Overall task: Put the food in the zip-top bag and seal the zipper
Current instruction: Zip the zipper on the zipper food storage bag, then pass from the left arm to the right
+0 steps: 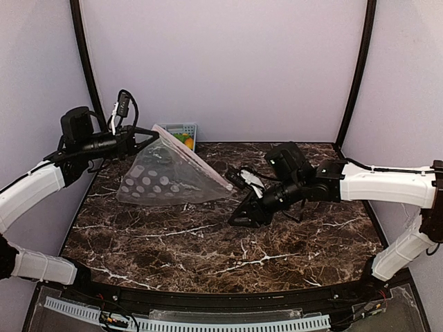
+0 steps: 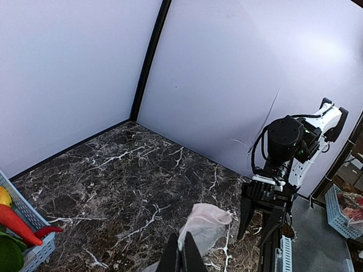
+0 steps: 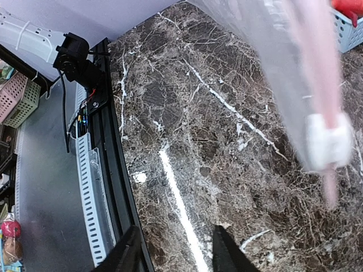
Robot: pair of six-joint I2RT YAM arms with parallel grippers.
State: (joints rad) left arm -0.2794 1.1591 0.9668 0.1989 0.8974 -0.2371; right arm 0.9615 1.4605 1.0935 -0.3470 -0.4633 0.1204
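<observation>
The clear dotted zip-top bag [image 1: 163, 178] hangs slanted over the back left of the table. My left gripper [image 1: 151, 131] is shut on its upper corner, and the left wrist view shows its fingers [image 2: 181, 258] pinched on the plastic [image 2: 205, 222]. The pink zipper [image 1: 197, 160] runs down the bag's right edge, with a white slider [image 3: 328, 141] near its low end. My right gripper [image 1: 242, 218] stands open just right of that low end, with nothing between its fingers [image 3: 227, 249]. The food [image 2: 17, 224], red, yellow and green pieces, lies in the basket.
The light-blue lattice basket [image 1: 181, 130] stands against the back wall behind the bag; its wall also shows in the left wrist view [image 2: 31, 241]. Purple walls close in the back and both sides. A black rail [image 3: 110, 170] runs along the table's near edge.
</observation>
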